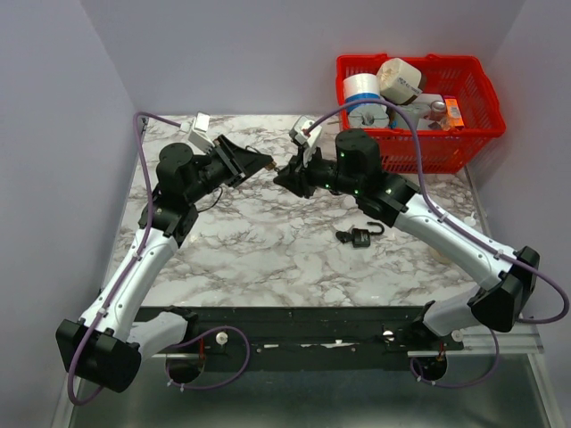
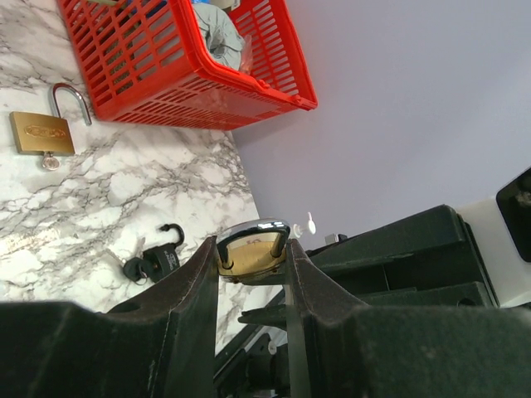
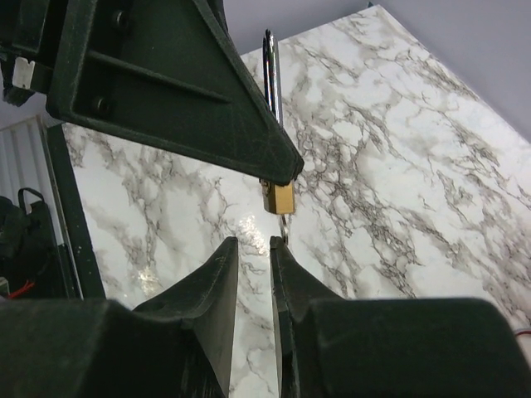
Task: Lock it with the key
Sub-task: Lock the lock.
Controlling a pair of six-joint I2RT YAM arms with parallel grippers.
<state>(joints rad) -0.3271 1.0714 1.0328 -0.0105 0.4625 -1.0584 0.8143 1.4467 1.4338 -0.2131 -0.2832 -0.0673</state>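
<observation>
My left gripper point(image 1: 265, 164) is shut on a brass padlock point(image 2: 253, 251), held above the table; its chrome shackle looks closed. In the right wrist view this padlock point(image 3: 282, 197) hangs below the left finger, with a thin metal key point(image 3: 284, 225) sticking out of its underside. My right gripper point(image 3: 253, 245) is just below it, jaws a narrow gap apart with nothing between them; the key touches the tip of the right finger. The bunch of black-headed keys point(image 1: 343, 236) lies on the marble by a black padlock point(image 1: 362, 235) with its shackle open.
A red basket point(image 1: 464, 134) of items stands at the back right. A second brass padlock point(image 2: 41, 133), shackle open and key in it, lies on the marble near the basket. The black padlock point(image 2: 163, 256) and keys point(image 2: 134, 268) also show in the left wrist view.
</observation>
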